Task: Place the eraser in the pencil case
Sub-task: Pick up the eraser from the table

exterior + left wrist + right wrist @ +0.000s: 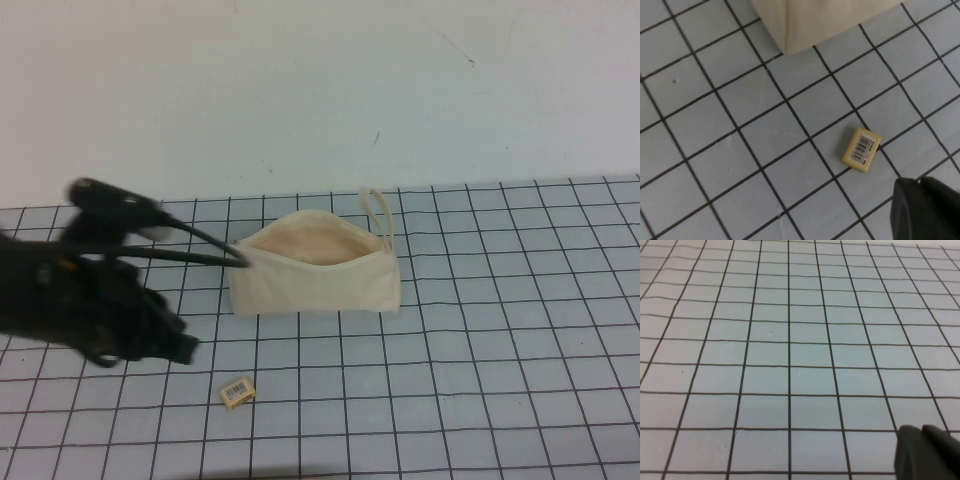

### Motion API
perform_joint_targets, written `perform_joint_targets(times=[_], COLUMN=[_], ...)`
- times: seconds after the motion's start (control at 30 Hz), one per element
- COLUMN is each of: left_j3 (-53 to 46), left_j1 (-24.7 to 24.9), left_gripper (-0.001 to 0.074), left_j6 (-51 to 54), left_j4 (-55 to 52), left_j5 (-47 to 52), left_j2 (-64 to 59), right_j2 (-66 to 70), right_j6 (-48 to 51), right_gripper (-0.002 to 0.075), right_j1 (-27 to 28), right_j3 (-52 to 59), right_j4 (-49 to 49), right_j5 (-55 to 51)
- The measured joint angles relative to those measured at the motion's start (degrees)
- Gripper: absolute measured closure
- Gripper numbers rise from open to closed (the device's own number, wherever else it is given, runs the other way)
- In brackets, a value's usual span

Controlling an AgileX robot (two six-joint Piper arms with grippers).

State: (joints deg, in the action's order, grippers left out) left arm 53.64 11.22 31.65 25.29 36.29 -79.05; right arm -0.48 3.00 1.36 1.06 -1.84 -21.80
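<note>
The eraser (237,391) is a tiny tan-yellow block with a barcode label. It lies flat on the grid mat in front of the pencil case's left end, and also shows in the left wrist view (861,149). The pencil case (315,285) is a cream fabric pouch. It stands with its mouth open, peach lining showing and its loop strap (378,212) at the far right end; one corner shows in the left wrist view (810,20). My left gripper (188,350) (917,184) is shut and empty, just left of the eraser and apart from it. My right gripper (921,431) is shut, empty, over bare mat.
A blue-grey mat with black grid lines (500,330) covers the table up to a white wall (320,90). The left arm's dark body (80,300) fills the left side, and thin black parts of it (215,250) reach to the pouch's left end. The right arm is outside the high view.
</note>
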Motion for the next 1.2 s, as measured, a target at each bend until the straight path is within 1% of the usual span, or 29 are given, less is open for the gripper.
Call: perform_joint_targets(times=[0.13,0.2,0.23,0.27,0.37,0.43,0.5,0.7,0.93,1.0,1.1,1.2], left_j3=[3.35,4.45,5.42,5.93,7.33,8.16,8.88,10.07,10.34,10.46,10.74,12.9], left_j1=[6.01,8.18,10.06,10.74,11.85,12.36,12.36,12.36,12.36,12.36,12.37,12.37], left_gripper=[0.0736,0.0722,0.0672,0.0624,0.0443,0.0374,0.0353,0.0375,0.0407,0.0439,0.0547,0.0545], left_j6=[-6.94,-10.39,-12.03,-12.43,-12.68,-12.96,-12.96,-13.19,-13.27,-13.32,-13.32,-13.32], left_j4=[-7.26,-11.16,-14.61,-15.67,-16.98,-17.86,-18.71,-21.07,-22.21,-22.21,-22.1,-22.03], left_j5=[-0.77,-1.48,-1.63,-1.74,-1.73,-1.73,-1.73,-2.08,-3.25,-3.25,-2.63,1.63], left_j2=[-6.45,-9.16,-11.98,-13.35,-17.0,-19.25,-21.55,-26.54,-29.23,-29.33,-29.45,-29.67], right_j2=[0.0,0.0,0.0,0.0,0.0,0.0,0.0,0.0,0.0,0.0,0.0,0.0], right_j6=[0.0,0.0,0.0,0.0,0.0,0.0,0.0,0.0,0.0,0.0,0.0,0.0], right_gripper=[0.0726,0.0726,0.0726,0.0726,0.0726,0.0726,0.0726,0.0726,0.0726,0.0726,0.0726,0.0726], right_j1=[0.0,0.0,0.0,0.0,0.0,0.0,0.0,0.0,0.0,0.0,0.0,0.0], right_j3=[0.0,0.0,0.0,0.0,0.0,0.0,0.0,0.0,0.0,0.0,0.0,0.0], right_j4=[0.0,0.0,0.0,0.0,0.0,0.0,0.0,0.0,0.0,0.0,0.0,0.0], right_j5=[0.0,0.0,0.0,0.0,0.0,0.0,0.0,0.0,0.0,0.0,0.0,0.0])
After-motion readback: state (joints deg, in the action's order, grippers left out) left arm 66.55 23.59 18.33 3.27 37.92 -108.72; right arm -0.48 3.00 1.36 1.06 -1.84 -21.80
